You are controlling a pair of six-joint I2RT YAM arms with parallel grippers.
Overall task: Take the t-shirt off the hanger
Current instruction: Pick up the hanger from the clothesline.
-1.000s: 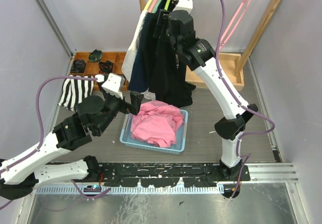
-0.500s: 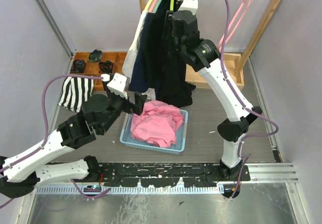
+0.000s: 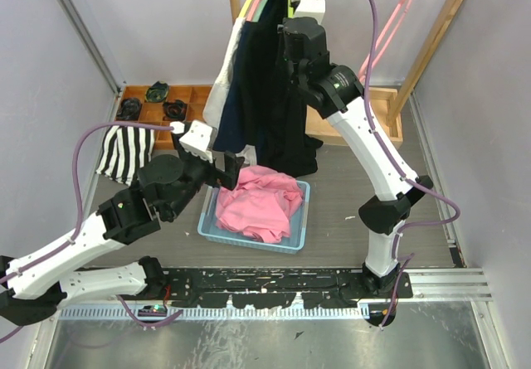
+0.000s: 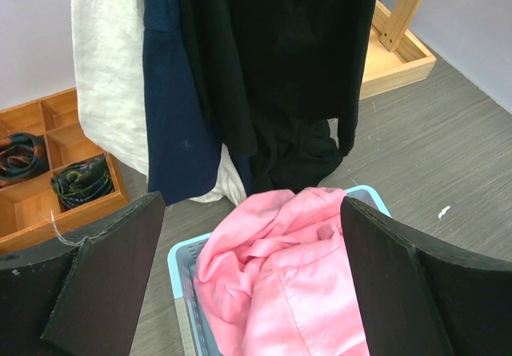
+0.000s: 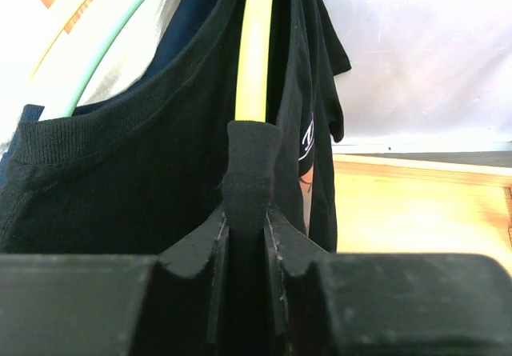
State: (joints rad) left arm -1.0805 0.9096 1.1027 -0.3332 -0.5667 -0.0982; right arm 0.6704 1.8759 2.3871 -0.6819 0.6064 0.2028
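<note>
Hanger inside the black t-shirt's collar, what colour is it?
The thin curved hanger in the black t-shirt is yellow, clearest in the right wrist view.

the yellow hanger (image 5: 254, 52) runs off the top.

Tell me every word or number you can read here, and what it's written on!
White print on the black t-shirt: only a sliver peeks out between the folds, too little to read.
Blue basket and wooden tray: no writing visible.
Nothing else in any view has words or numbers I can read.
</note>
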